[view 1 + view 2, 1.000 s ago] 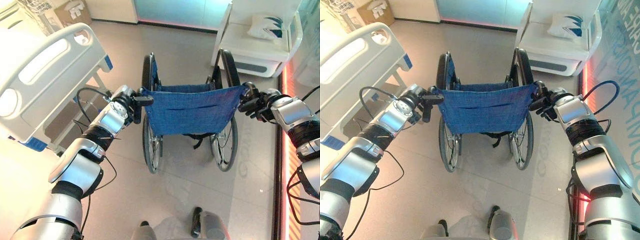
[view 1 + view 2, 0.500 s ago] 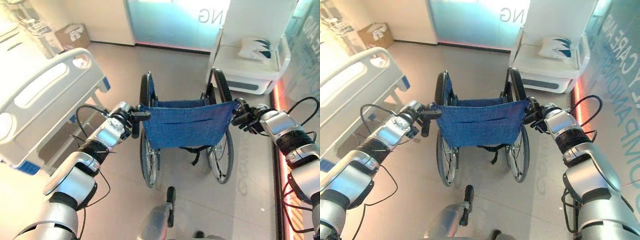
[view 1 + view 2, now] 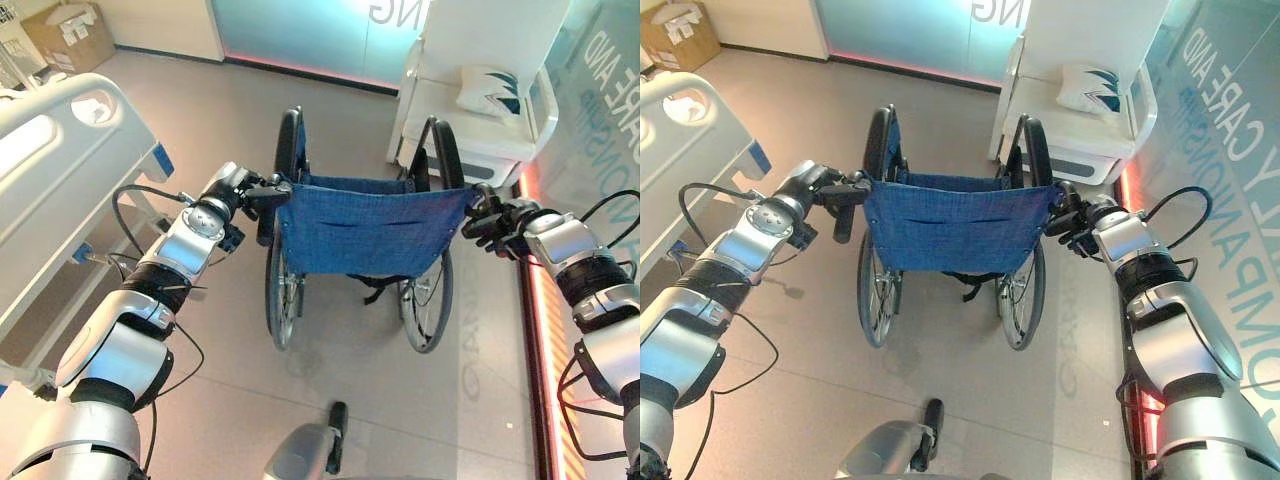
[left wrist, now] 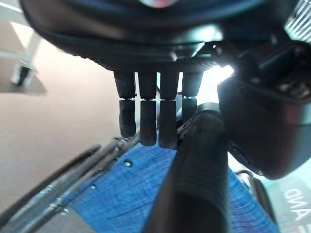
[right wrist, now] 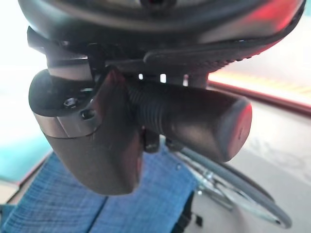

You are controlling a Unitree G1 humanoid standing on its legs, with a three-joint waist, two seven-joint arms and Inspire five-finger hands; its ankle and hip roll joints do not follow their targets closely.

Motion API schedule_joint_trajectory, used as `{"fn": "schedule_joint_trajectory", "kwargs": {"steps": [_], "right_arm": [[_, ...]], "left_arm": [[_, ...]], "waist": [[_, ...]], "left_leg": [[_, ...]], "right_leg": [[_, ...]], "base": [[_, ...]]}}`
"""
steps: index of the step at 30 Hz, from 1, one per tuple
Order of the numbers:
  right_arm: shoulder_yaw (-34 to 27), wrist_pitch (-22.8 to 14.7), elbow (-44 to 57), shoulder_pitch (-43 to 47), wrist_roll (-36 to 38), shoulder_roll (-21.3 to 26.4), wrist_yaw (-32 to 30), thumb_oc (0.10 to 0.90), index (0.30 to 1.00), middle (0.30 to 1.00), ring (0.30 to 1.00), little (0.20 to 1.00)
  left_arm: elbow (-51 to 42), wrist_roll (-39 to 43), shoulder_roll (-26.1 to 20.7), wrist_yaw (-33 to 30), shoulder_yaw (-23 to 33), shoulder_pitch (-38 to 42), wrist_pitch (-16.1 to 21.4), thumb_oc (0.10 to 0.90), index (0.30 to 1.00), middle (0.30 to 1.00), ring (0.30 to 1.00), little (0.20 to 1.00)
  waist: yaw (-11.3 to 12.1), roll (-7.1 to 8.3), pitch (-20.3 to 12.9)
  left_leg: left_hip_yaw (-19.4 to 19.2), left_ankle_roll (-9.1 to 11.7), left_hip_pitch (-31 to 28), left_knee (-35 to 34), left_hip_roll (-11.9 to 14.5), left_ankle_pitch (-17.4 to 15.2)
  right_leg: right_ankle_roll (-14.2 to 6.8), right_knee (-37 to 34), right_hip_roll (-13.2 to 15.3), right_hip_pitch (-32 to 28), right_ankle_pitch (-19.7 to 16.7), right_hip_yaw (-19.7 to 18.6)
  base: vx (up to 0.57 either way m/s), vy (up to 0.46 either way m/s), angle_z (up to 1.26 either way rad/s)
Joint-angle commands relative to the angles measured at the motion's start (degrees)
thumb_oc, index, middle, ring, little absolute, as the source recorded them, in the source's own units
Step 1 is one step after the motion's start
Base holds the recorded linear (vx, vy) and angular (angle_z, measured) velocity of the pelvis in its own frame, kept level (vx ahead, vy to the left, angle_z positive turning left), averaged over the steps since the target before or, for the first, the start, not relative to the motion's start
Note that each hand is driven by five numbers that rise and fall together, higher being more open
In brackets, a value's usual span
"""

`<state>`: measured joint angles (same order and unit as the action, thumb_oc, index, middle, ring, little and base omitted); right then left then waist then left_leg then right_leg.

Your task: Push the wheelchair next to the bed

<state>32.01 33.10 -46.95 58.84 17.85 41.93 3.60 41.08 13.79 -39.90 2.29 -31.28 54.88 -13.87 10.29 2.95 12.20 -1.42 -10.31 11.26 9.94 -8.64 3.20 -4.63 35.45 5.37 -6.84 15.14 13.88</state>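
Left hand point(image 3: 232, 186): at the wheelchair's left push handle point(image 3: 268, 194). In the left wrist view the fingers point(image 4: 148, 118) hang in a row, bent down over the black grip point(image 4: 197, 160), with the thumb's bulk on the grip's other side; the hand is closed around the left push handle.

Right hand point(image 3: 497, 218): at the right push handle point(image 5: 194, 121). In the right wrist view the ribbed black grip lies across the palm, thumb wrapped beneath it, rounded end of the grip sticking out past the hand. Hand is clenched on the right push handle.

Wheelchair point(image 3: 360, 230): upright on the floor point(image 3: 220, 120), centred in the head views, back toward the robot. The blue fabric backrest point(image 3: 955, 225) spans between the two handles. Both large wheels are on the floor; the black armrests stand up past the backrest. A black strap hangs below the seat.

Bed point(image 3: 50, 170): to the robot's left. Its white footboard with cut-out openings stands near the left arm, separated from the wheelchair by a stretch of open floor.

Beyond the wheelchair, on the right: a white bench seat point(image 3: 480, 130) with a white-and-dark patterned cushion point(image 3: 490, 88) on it. A cardboard box point(image 3: 62, 30) sits at the far left by the wall.
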Motion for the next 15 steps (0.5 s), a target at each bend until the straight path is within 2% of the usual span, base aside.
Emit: {"fn": "schedule_joint_trajectory", "kwargs": {"steps": [1, 2, 4, 5, 6, 7, 8, 9, 10, 13, 15], "right_arm": [[4.87, -14.82, 7.05, 6.34, -3.61, -3.07, 4.91, 0.4, 0.3, 0.3, 0.3, 0.3], [4.93, -14.88, 7.26, 6.85, -3.94, -3.29, 4.31, 0.4, 0.3, 0.3, 0.3, 0.3], [5.16, -14.31, 8.06, 7.26, -3.97, -3.32, 3.18, 0.4, 0.3, 0.3, 0.3, 0.3], [5.25, -14.11, 8.23, 7.38, -4.05, -3.3, 3.06, 0.4, 0.3, 0.3, 0.3, 0.3], [5.45, -12.11, 9.73, 7.72, -3.95, -2.52, 2.32, 0.4, 0.3, 0.3, 0.3, 0.3], [5.42, -10.87, 10.6, 7.74, -3.79, -1.81, 2.32, 0.4, 0.3, 0.3, 0.3, 0.3], [5.44, -10.82, 10.66, 7.69, -3.79, -1.77, 2.3, 0.4, 0.3, 0.3, 0.3, 0.3], [5.47, -8.53, 12.05, 8.25, -4.23, -0.5, 2.86, 0.4, 0.3, 0.3, 0.3, 0.3], [5.49, -7.63, 12.53, 8.82, -4.48, -0.06, 3.22, 0.4, 0.3, 0.3, 0.3, 0.3], [6.16, -6.87, 12.44, 10.3, -3.49, 1.5, 3.68, 0.4, 0.3, 0.3, 0.3, 0.3], [6.29, -5.23, 13.06, 11.13, -4.51, 1.49, 5.62, 0.4, 0.3, 0.3, 0.3, 0.3]], "left_arm": [[-2.03, -0.97, -0.22, -0.81, -0.52, -3.9, 2.6, 0.4, 0.3, 0.3, 0.3, 0.3], [-2.27, -0.75, -0.13, -1.53, -0.3, -3.7, 2.67, 0.4, 0.3, 0.3, 0.3, 0.3], [-2.46, -0.5, -0.35, -1.7, -0.4, -3.13, 3.06, 0.4, 0.3, 0.3, 0.3, 0.3], [-2.48, -0.41, -0.35, -1.71, -0.42, -3.01, 3.03, 0.4, 0.3, 0.3, 0.3, 0.3], [-2.95, 0.34, -0.39, -1.09, -0.59, -2.72, 2.96, 0.4, 0.3, 0.3, 0.3, 0.3], [-3.22, 0.17, -0.12, -0.47, -0.57, -2.81, 2.79, 0.4, 0.3, 0.3, 0.3, 0.3], [-3.23, 0.15, -0.08, -0.46, -0.55, -2.84, 2.79, 0.4, 0.3, 0.3, 0.3, 0.3], [-3.87, -0.27, 0.31, 0.95, -0.71, -3.11, 2.02, 0.4, 0.3, 0.3, 0.3, 0.3], [-4.27, -0.96, 0.48, 1.44, -0.62, -3.5, 1.7, 0.4, 0.3, 0.3, 0.3, 0.3], [-4.7, -2.32, 0.91, 2.54, -0.87, -4.67, 1.65, 0.4, 0.3, 0.3, 0.3, 0.3], [-4.69, -3.29, 1.06, 3.68, -0.86, -6.5, 0.88, 0.4, 0.3, 0.3, 0.3, 0.3]], "waist": [[-0.15, -0.95, 1.22], [-1.54, -1.16, 2.9], [-3.3, -0.29, 4.79], [-3.59, -0.3, 5.12], [-4.65, 0.58, 5.61], [-5.27, 0.82, 5.44], [-5.33, 0.57, 5.54], [-6.07, 1.02, 4.96], [-6.22, 1.2, 4.68], [-6.81, 1.58, 3.58], [-7.16, 1.41, 3.38]], "left_leg": [[-1.55, 6.61, -3.32, 3.34, 4.65, -6.5], [0.0, 6.89, -5.17, 4.07, 4.64, -8.15], [1.8, 6.77, -6.59, 5.49, 3.5, -11.02], [2.2, 6.72, -6.83, 5.95, 3.41, -11.72], [4.44, 6.58, -8.03, 6.12, 2.31, -13.48], [5.64, 6.71, -8.95, 5.93, 2.11, -14.27], [5.78, 6.75, -9.16, 6.01, 2.33, -14.49], [7.49, 7.09, -10.17, 5.66, 2.36, -15.14], [7.97, 7.43, -10.6, 5.61, 2.83, -15.38], [9.41, 8.28, -10.99, 5.81, 4.65, -15.9], [7.57, 10.26, -12.52, 6.56, 10.22, -14.64]], "right_leg": [[-1.02, -15.93, 4.09, 7.63, -14.5, 0.36], [-1.19, -18.63, 6.3, 11.84, -16.73, -0.78], [-2.75, -22.97, 8.83, 17.04, -22.22, -3.15], [-3.04, -23.61, 8.97, 17.39, -22.79, -3.41], [-4.54, -28.71, 9.91, 19.32, -25.86, -5.7], [-5.15, -32.12, 9.82, 19.28, -26.57, -6.75], [-5.12, -32.34, 9.62, 18.87, -26.57, -6.51], [-5.39, -34.82, 8.93, 18.34, -27.09, -8.19], [-5.25, -33.92, 8.61, 18.33, -26.97, -8.31], [-4.83, -31.17, 7.04, 18.31, -24.21, -9.51], [-3.81, -24.78, 6.87, 19.18, -20.45, -7.09]], "base": [[0.32, -0.165, -0.13], [0.31, -0.182, -0.06], [0.3, -0.2, 0.25], [0.43, -0.252, 0.78], [0.5, -0.27, 1.18], [0.45, -0.245, 1.23], [0.54, -0.31, 1.13], [0.49, -0.325, 0.99], [0.62, -0.44, 1.02], [0.39, -0.354, 0.62], [0.46, -0.394, 0.75]]}}
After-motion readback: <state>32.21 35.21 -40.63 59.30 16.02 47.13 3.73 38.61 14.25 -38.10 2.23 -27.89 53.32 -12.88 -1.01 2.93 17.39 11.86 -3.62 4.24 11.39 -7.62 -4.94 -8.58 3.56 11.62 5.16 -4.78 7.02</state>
